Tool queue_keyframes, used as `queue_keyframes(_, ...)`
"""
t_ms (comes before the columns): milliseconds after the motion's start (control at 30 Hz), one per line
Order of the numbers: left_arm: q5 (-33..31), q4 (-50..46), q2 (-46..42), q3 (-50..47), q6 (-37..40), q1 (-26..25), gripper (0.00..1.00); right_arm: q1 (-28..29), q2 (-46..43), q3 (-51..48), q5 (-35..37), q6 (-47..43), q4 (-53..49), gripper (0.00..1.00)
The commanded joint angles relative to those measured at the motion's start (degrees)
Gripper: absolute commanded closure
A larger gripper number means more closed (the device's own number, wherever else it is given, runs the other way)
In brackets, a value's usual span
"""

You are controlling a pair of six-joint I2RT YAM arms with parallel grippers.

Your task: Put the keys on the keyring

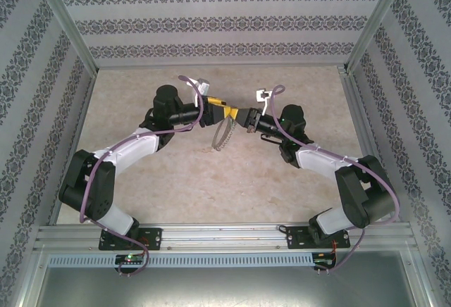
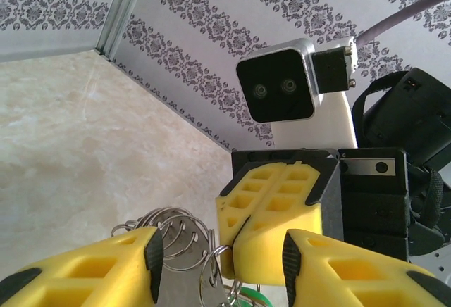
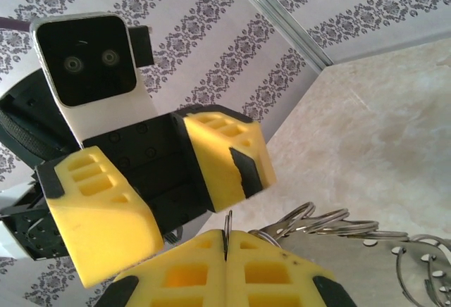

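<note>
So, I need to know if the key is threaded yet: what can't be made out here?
- Key: left wrist view, cut off by the bottom edge; its link to the keyring can't be told.
- Keyring in the top view: too small for detail.
- Right wrist view: the keyring's gripped stretch hides between the right gripper's shut fingers.

Your light is bright, even and diffuse. Below the keyring the table shows only faint, soft shadows. Beside the keyring, the left gripper's fingers blur slightly; the walls beyond it look sharper.
</note>
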Motion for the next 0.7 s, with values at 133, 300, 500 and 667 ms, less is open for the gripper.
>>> queue_keyframes(133, 1.8, -5.9, -2.1, 3.5, 4.5, 2.8, 0.47, -2.4, -0.3, 3.5, -4.9, -4.6, -2.6, 1.00)
queue_keyframes(300, 4.8, -10.0, -0.9, 6.1, 6.1, 4.0, 0.44, -3.2, -0.3, 5.5, -8.0, -8.1, -7.7, 1.00)
queue_keyframes(500, 10.1, -17.3, 1.7, 10.6, 8.8, 4.2, 0.46, -4.3, -0.1, 8.6, -13.8, -13.6, -15.8, 1.00)
queue_keyframes(667, 13.5, -20.8, 3.6, 12.7, 9.4, 4.2, 0.56, -4.6, -0.2, 10.5, -15.5, -16.8, -20.3, 1.00)
